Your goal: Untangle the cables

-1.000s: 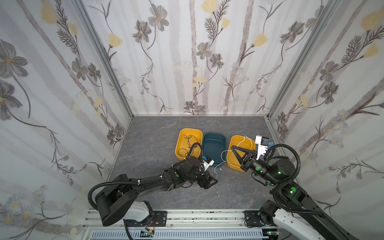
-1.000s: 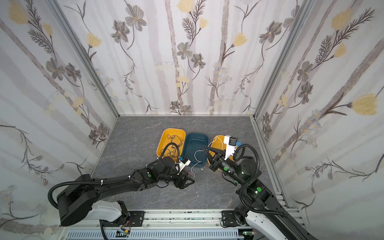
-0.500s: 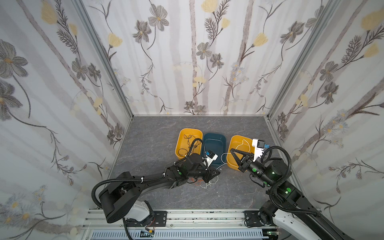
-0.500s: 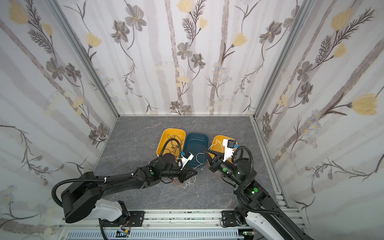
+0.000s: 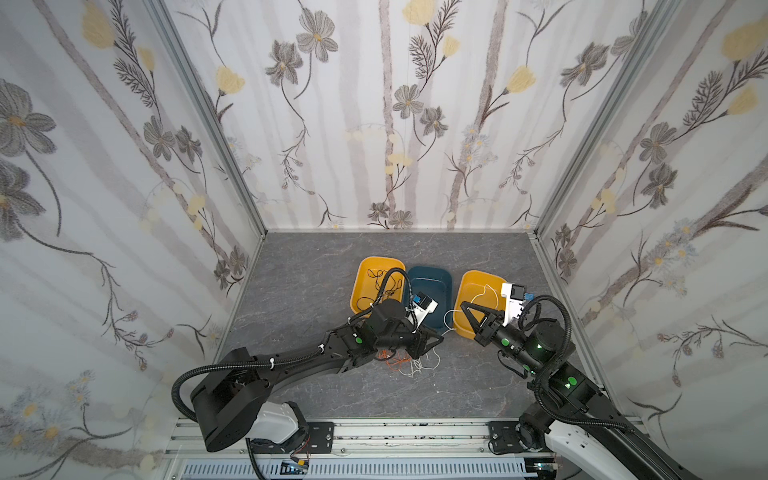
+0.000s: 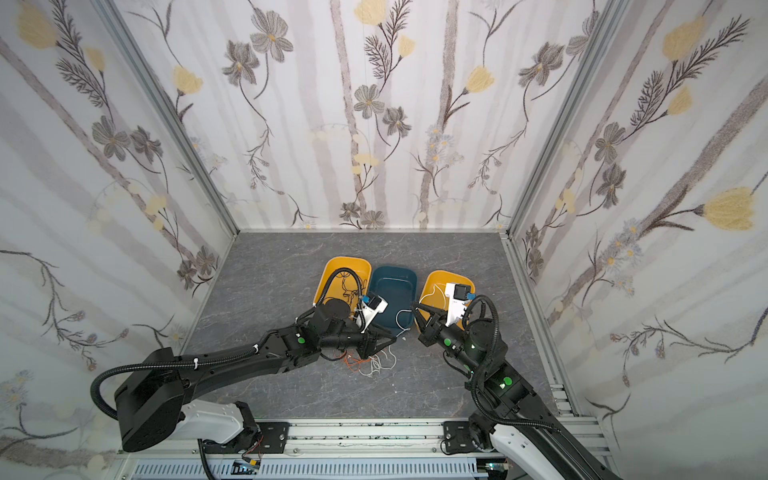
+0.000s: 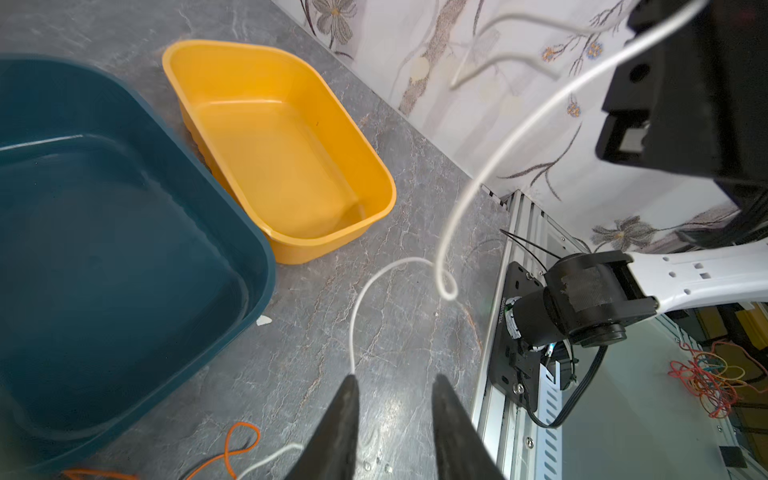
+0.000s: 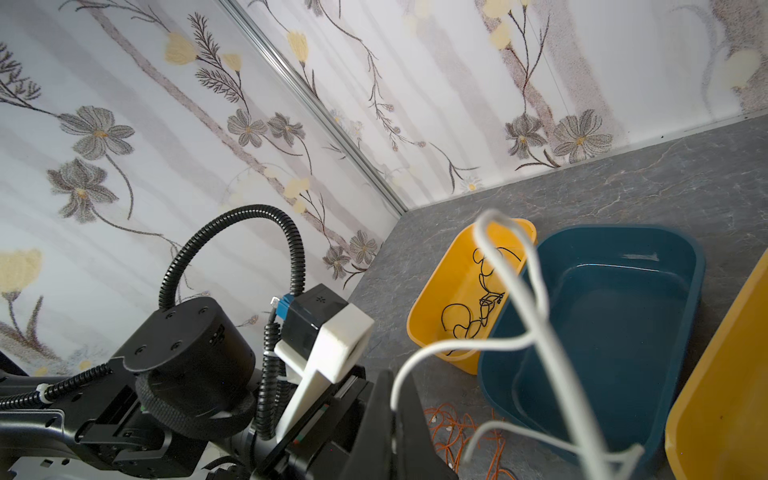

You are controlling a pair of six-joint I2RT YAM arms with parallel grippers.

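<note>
Comparing with a second ago, we note the orange-and-white cable tangle (image 5: 405, 362) now lies exposed on the grey marbled surface (image 5: 311, 299), just beside the left hand (image 7: 392, 377). Floral-papered walls (image 5: 386, 124) enclose the cell. Black cables (image 5: 380, 286) sit in the left yellow tray (image 5: 376, 261). Left hand reaches low, jaws apart, a white cable (image 7: 478, 187) touching one fingertip. Right hand (image 5: 462, 304) is clamped on that cable at the right yellow tray (image 5: 478, 276).

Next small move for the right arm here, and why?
Probably lift the right gripper, shut on the white cable, away over the right yellow tray: the cable trails back to the orange-and-white pile beside the open left gripper.
</note>
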